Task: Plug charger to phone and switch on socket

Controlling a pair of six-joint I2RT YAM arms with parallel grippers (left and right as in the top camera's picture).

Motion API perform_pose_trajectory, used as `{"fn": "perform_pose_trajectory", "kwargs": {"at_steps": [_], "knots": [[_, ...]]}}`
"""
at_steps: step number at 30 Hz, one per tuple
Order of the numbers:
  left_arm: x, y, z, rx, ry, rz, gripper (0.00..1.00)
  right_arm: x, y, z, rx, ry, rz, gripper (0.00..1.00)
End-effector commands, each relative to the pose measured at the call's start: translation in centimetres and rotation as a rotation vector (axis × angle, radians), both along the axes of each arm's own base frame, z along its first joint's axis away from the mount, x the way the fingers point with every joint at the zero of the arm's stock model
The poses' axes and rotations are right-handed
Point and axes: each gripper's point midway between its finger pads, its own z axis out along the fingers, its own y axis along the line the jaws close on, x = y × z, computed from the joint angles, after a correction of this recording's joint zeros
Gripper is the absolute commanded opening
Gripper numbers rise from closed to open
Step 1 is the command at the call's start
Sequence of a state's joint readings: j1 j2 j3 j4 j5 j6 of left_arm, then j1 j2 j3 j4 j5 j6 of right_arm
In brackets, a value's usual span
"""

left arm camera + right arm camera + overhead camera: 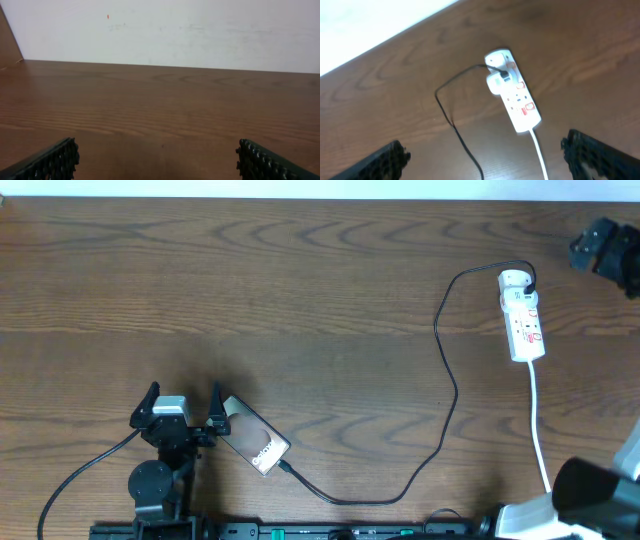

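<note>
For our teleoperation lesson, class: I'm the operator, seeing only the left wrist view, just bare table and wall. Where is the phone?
Observer: The phone lies just right of your left hand, not between its open jaws.
Operator: Where does the charger run?
Observer: The charger curves from the phone's near end across to the socket.
Operator: Is it plugged in there?
Observer: Yes, through a white adapter at the socket's far end.
</note>
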State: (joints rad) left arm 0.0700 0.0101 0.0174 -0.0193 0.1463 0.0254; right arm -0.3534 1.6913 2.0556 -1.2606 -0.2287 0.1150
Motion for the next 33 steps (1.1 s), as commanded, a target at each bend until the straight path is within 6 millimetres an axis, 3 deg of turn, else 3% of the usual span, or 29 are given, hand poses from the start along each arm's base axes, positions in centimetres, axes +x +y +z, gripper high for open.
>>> {"fn": "perform_pose_trajectory", "kwargs": {"at_steps": [1,4,7,10,13,16,23,28,33], "knots": [[-0.1,0.0,-1.5,-0.011,0.049,0.003,0.99,-0.2,4.2,3.9,-0.038,-0.173,0.082,0.99],[-0.1,0.0,-1.5,-0.011,0.048,0.003,0.99,0.5,7.7,6.4,-0.120,-0.365,0.204,0.99],[-0.1,0.0,-1.5,-0.011,0.049,0.003,0.99,-0.1,10.9,7.6,-0.195,-0.542,0.308,0.99],[-0.1,0.0,-1.5,-0.011,0.049,0.003,0.99,-1.7,13.4,7.9,-0.240,-0.711,0.370,0.99],[-0.1,0.0,-1.5,-0.011,0.049,0.003,1.00,-4.0,14.6,7.0,-0.256,-0.853,0.388,0.99],[-0.1,0.0,-1.5,-0.011,0.049,0.003,0.99,-6.6,14.9,5.0,-0.275,-0.963,0.386,0.99],[-0.1,0.0,-1.5,-0.011,0.049,0.003,0.99,-12.0,13.7,-0.5,-0.378,-1.142,0.303,0.99],[-0.1,0.0,-1.5,-0.011,0.049,0.003,0.99,-14.1,12.6,-3.5,-0.406,-1.194,0.232,0.99],[-0.1,0.0,-1.5,-0.011,0.049,0.003,0.99,-14.8,12.1,-6.9,-0.412,-1.171,0.206,0.99]]}}
